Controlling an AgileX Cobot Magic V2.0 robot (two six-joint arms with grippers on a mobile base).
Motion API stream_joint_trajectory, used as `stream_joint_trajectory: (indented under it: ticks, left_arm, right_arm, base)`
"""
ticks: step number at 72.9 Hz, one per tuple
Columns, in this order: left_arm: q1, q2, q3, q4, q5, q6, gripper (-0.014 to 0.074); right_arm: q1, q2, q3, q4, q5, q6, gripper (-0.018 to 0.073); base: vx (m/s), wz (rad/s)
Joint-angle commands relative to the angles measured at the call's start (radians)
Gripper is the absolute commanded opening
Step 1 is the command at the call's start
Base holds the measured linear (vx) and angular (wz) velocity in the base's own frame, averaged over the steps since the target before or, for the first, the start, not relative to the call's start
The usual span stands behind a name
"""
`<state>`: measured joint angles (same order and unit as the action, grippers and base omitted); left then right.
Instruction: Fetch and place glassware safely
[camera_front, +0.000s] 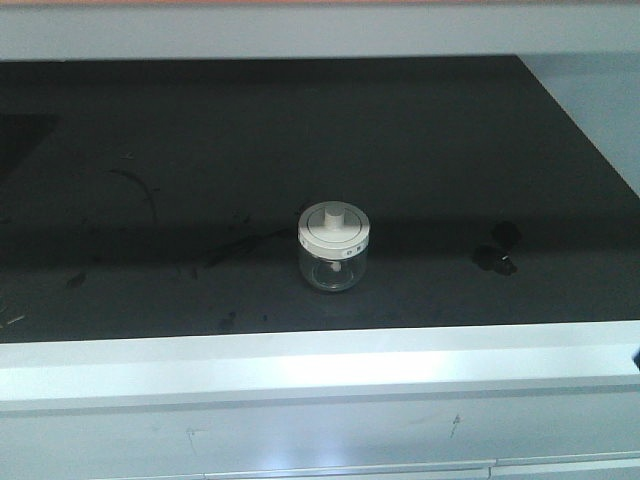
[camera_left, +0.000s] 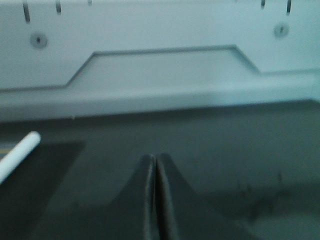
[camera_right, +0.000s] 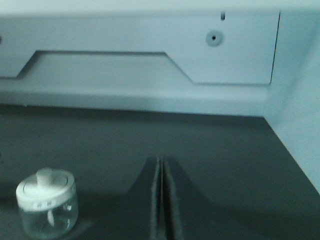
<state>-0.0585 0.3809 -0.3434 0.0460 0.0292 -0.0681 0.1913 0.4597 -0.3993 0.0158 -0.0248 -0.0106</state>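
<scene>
While upright, jar (camera_right: 46, 202): stood left of right gripper (camera_right: 161, 165), apart.
Right fingers (camera_right: 147, 200): pressed together, empty.
Left gripper (camera_left: 154, 162): closed, empty.

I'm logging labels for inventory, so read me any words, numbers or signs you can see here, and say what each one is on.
No text can be read in any view.
Lid of the jar: small dark marks around the rim, too small and blurred to read.
Back wall and dark surface: no writing visible.
</scene>
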Motion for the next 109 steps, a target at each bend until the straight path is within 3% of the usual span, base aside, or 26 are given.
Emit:
stream_joint_trajectory:
  ticks: [1, 12, 32, 53, 84, 96, 109]
  left_arm:
    - [-0.008, -0.061, -0.033, -0.013, 0.075, 0.007, -0.0007]
    - [-0.008, -0.172, 0.006, -0.026, 0.197, 0.006, -0.0007]
    - [-0.008, -0.303, 0.092, -0.032, 0.211, 0.006, -0.0007]
    - [-0.008, -0.303, 0.092, -0.034, 0.2, 0.005, -0.0007]
    - [-0.008, -0.303, 0.092, -0.057, 0.215, -0.003, -0.0007]
    - [-0.008, -0.303, 0.092, -0.057, 0.215, -0.003, -0.0007]
    - [-0.008, -0.303, 0.092, -0.057, 0.215, -0.003, -0.0007]
  right_arm:
    - [-0.001, -0.051, -0.031, -0.002, 0.044, -0.001, -0.0001]
    - [-0.001, -0.135, -0.031, -0.002, 0.179, -0.029, -0.0001]
    - [-0.001, -0.205, -0.029, 0.0, 0.302, -0.112, -0.0001]
    - [-0.001, -0.217, 0.138, 0.082, 0.08, -0.108, -0.0001]
    - [-0.001, -0.217, 0.138, 0.081, 0.064, -0.103, 0.0003]
    - [-0.001, -0.217, 0.138, 0.082, 0.065, -0.103, 0.01]
    - [-0.001, -0.217, 0.138, 0.082, 0.06, -0.103, 0.0333]
  base:
    - [0.0, 0.0]
    - [0.0, 0.0]
    - [0.0, 0.0]
    - [0.0, 0.0]
    - [0.0, 0.0]
    - [0.0, 0.0]
    - [0.0, 0.0]
